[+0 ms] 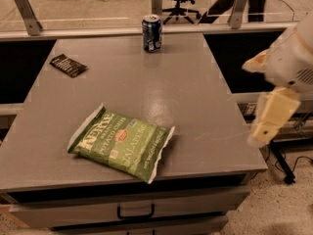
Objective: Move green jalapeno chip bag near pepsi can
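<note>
The green jalapeno chip bag (122, 142) lies flat near the front edge of the grey table (186, 87), left of centre, with white lettering facing up. The pepsi can (151, 33) stands upright at the table's far edge, near the middle, well apart from the bag. My gripper (268, 122) hangs off the table's right side, about midway along that edge. It is away from both the bag and the can and holds nothing that I can see.
A small dark brown flat wrapper (68, 65) lies at the table's far left. A drawer with a black handle (135, 212) sits under the front edge. A metal rail with glass panels (98, 31) runs behind the table. Black stand legs (281, 165) are on the floor at right.
</note>
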Controlling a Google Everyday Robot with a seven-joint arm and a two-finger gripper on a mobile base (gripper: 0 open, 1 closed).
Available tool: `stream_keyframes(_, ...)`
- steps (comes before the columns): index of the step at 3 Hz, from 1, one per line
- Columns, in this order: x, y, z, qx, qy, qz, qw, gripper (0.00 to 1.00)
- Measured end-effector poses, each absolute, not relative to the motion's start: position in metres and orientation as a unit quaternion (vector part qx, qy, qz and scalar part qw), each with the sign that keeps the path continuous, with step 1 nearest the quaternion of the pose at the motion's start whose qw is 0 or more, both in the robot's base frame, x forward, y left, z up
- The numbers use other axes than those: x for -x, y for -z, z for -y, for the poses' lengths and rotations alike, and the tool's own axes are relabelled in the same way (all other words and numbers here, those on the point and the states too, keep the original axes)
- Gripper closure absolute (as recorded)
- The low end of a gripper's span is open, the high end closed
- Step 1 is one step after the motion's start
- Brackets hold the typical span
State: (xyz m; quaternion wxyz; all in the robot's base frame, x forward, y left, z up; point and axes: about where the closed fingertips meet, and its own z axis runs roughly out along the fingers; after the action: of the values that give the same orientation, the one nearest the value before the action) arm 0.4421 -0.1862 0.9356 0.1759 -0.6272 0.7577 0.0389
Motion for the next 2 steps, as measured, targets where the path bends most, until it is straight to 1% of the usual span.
stream_keyframes(1,-0.437,-0.892,0.123,0.648,-0.145,-0.722,0.192,0.0)
stream_keyframes(2,-0.425,-0.87,0.064,0.648,-0.235,-0.695,0.202,0.0)
